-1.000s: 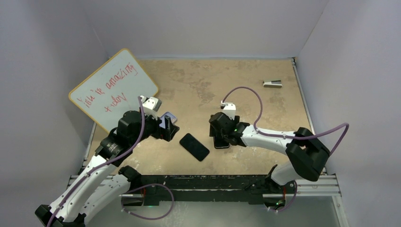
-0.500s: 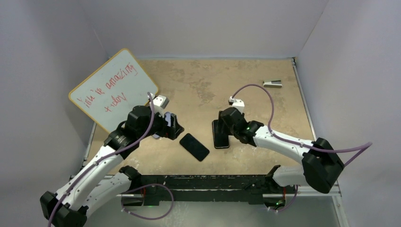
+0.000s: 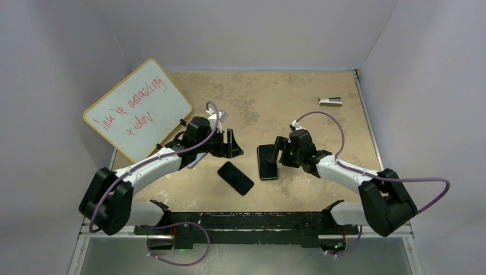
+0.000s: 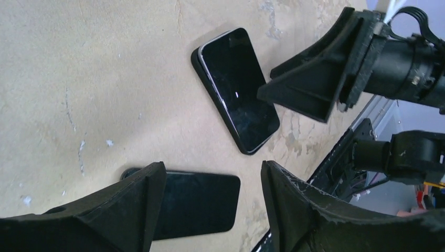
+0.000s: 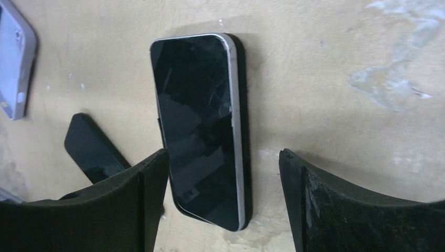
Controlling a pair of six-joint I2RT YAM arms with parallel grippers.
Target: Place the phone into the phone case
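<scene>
**Two look-alike slabs, two grippers in one small patch**

The phone (image 3: pixel 235 177) lies flat on its black case, near the front edge. The phone case (image 5: pixel 14 63) lies under it, by the right gripper. In the top view a pale thing is hard to make out under the left forearm.

Just beside the phone lies a second black slab (image 3: pixel 267 162), set aslant, and this is the first hazard. The right gripper (image 3: pixel 279 152) hovers over the phone with its fingers wide and nothing between them, so closing here would likely take the phone and case. The left gripper (image 3: pixel 231 146) hangs just behind the second slab, its fingers also apart and holding nothing.

The second risk is contact between the arms, since the left wrist view shows the right gripper close ahead over the same patch.

Third, the phone is thin, glossy and flat. Fingers coming down on it may skid, or may push it toward the front rail instead of catching an edge. The left forearm, low over the pale thing, could also drag it.

As for room:
- **Behind and to the right:** the surface lies open up to the walls, with only a small grey object (image 3: pixel 330 102) near the far right corner.
- **Left:** a leaning whiteboard (image 3: pixel 137 109) crowds this side.
- **Front:** the margin is slim.
</scene>
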